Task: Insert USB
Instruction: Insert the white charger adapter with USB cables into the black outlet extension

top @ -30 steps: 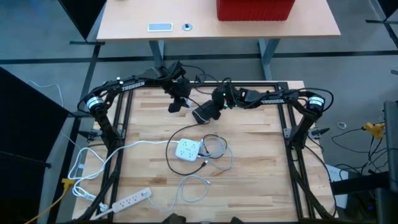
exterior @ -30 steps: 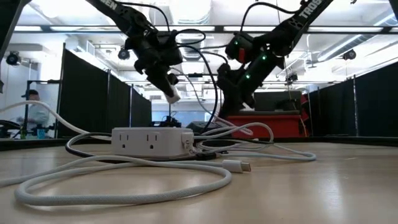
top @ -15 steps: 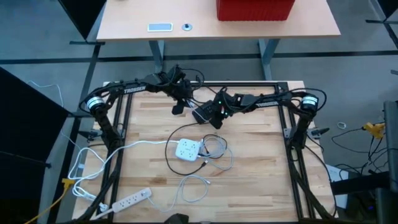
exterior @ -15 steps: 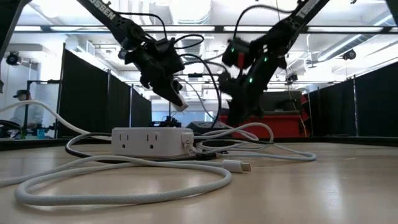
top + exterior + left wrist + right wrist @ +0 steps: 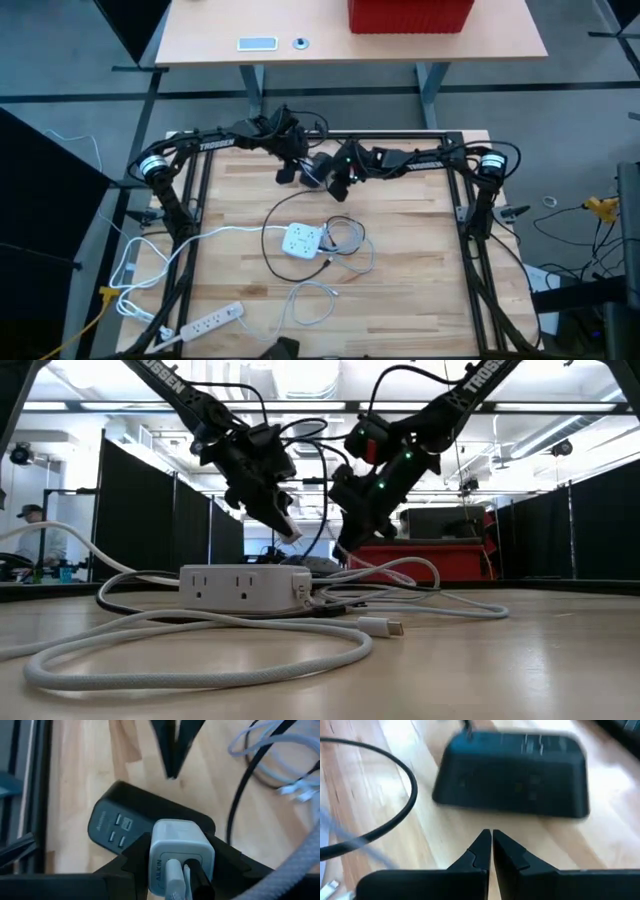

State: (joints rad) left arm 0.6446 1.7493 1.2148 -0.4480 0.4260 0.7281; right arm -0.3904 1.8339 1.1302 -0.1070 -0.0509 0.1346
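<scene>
1. From above, I had both arms reaching in over the far half of the table [image 5: 420, 300]. The left gripper [image 5: 286, 172] and right gripper [image 5: 338, 186] hung close together, just beyond the white power strip [image 5: 303, 240] lying mid-table among looped cables [image 5: 345, 240]. A black USB hub [image 5: 315, 170] sat between the two grippers.

2. At table height, the left gripper [image 5: 283, 525] carried a white charger block [image 5: 288, 528] tilted downward, above the power strip [image 5: 245, 586]. The right gripper [image 5: 345, 545] pointed down behind it. A loose cable plug [image 5: 385, 627] lay nearer on the wood.

3. Through the left wrist, I saw my fingers [image 5: 131, 862] pinching the white charger block [image 5: 181, 854], a grey cable already seated in one port. The black USB hub [image 5: 135, 822] lay just ahead of it, its ports facing up.

4. Through the right wrist, the fingers [image 5: 476, 854] were pressed together, empty, tips aimed at the black USB hub [image 5: 512, 775], whose long axis ran across my approach.

5. I judged the left arm nearer and the working one.
</scene>
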